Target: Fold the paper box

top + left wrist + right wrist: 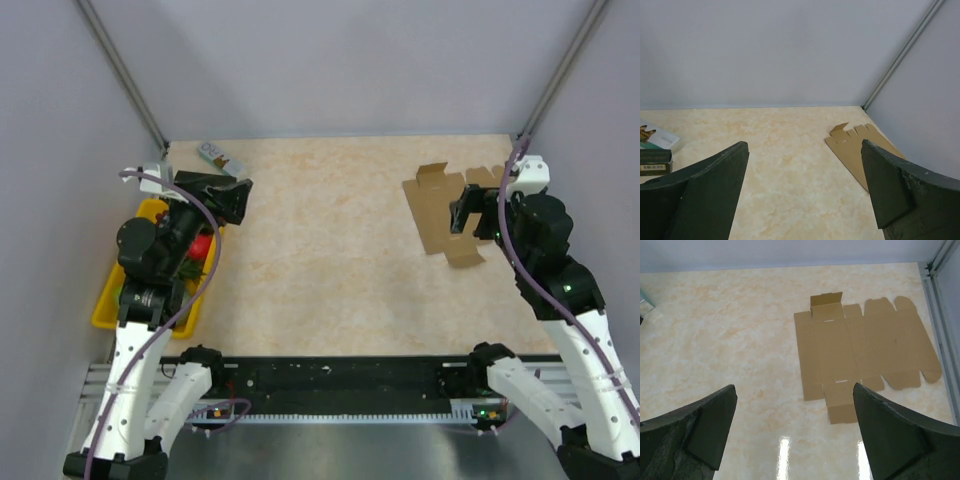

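Observation:
The paper box (432,203) is a flat brown cardboard die-cut sheet with tabs and flaps, lying unfolded at the far right of the table. It fills the upper right of the right wrist view (865,350) and shows at the right in the left wrist view (852,149). My right gripper (470,215) hovers open and empty over the sheet's right part; in its wrist view (794,387) the sheet lies ahead of the right fingertip. My left gripper (228,197) is open and empty at the far left, far from the sheet (804,145).
A yellow tray (108,300) holding a red object (203,246) sits at the left edge under the left arm. A small white printed packet (222,157) lies at the back left, also in the left wrist view (654,137) beside a slim black box (655,161). Grey walls enclose the table.

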Action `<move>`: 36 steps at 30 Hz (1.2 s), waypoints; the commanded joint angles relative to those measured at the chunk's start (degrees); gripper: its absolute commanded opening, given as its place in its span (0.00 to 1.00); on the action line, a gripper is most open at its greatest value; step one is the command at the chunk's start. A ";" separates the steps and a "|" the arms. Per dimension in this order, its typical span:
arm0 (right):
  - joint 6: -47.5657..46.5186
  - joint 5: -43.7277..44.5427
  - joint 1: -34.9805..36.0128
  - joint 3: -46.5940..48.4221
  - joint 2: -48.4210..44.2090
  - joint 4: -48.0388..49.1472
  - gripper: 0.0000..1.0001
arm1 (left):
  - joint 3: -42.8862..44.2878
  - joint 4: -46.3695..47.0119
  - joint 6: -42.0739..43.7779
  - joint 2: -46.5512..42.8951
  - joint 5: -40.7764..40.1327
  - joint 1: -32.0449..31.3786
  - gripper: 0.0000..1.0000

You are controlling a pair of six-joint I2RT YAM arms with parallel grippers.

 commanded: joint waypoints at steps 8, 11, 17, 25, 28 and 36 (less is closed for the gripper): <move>9.59 -9.19 -7.08 -8.09 12.05 4.76 0.99 | -3.99 3.22 -2.75 -0.06 5.96 -0.24 0.98; 15.29 -22.02 -20.85 -13.96 13.38 9.04 0.99 | -5.05 3.13 -3.37 0.20 7.36 -0.69 0.98; 25.31 -42.95 -41.20 -26.18 15.48 18.11 0.93 | -6.28 3.30 -3.98 0.64 9.29 -1.92 0.98; 28.58 -45.34 -51.51 -33.68 20.66 28.31 0.89 | -9.00 7.61 -8.28 2.84 13.51 -2.62 0.98; 30.68 -48.15 -51.51 -35.79 24.89 34.09 0.88 | -9.97 8.93 -9.96 2.84 14.13 -2.71 0.98; 35.16 -50.17 -51.51 -39.83 32.71 44.57 0.70 | -10.94 8.14 -10.05 2.40 14.57 -3.41 0.96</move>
